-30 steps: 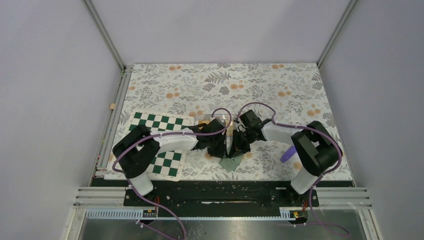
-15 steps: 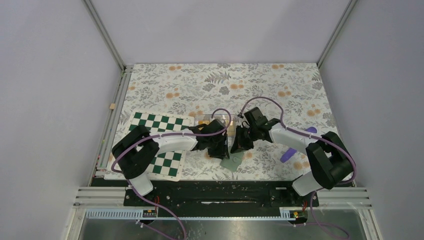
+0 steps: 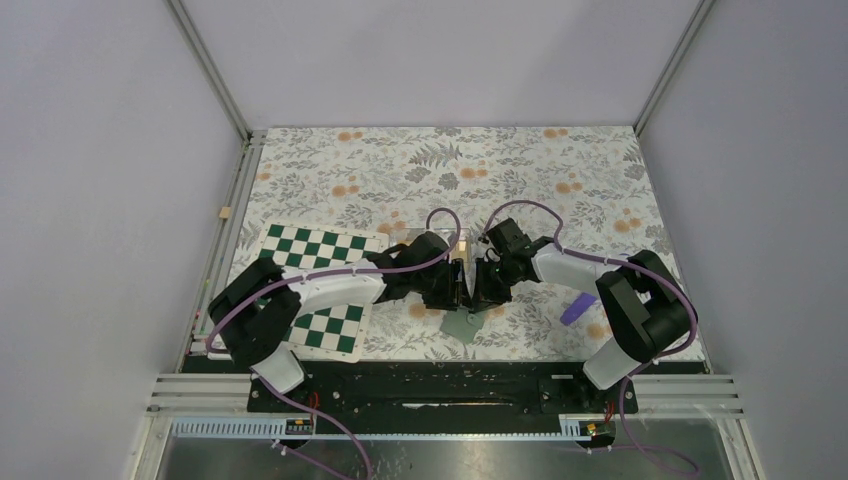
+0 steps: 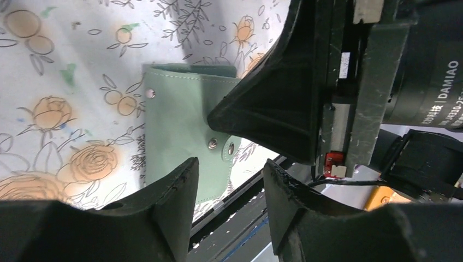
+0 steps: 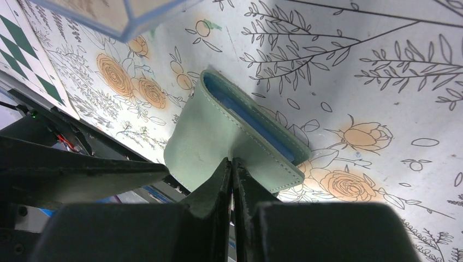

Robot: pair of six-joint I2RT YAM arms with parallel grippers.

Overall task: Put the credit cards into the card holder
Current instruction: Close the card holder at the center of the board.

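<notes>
From above, shows both arms folded inward over the floral table [image 3: 420, 170], elbows pushed out low at 8 and 4 o'clock of its middle, white forearms converging toward the near centre. Puts the left gripper [image 3: 452, 288] and the right gripper [image 3: 482, 288] nose to nose, very nearly touching, each pointing across at the other. Finds the card holder [image 3: 465, 326], pale green, lying just at 6 o'clock of that meeting point, close to the table's front edge. Places the chequered board [image 3: 325, 245] at 9 o'clock, partly under the left forearm, and a purple object [image 3: 578, 307] at 3 o'clock of the holder, just beside the right elbow. In the left wrist view, shows that gripper's fingers [image 4: 174, 185] spread apart with nothing between them, poised above the holder's snap-studded flap. In the right wrist view, shows the fingertips pressed together on the holder's green flap, apparently nipping the leather, with the blue-lined pocket gaping at 12 o'clock of the tips. Cannot pick out the credit cards with any certainty.
</notes>
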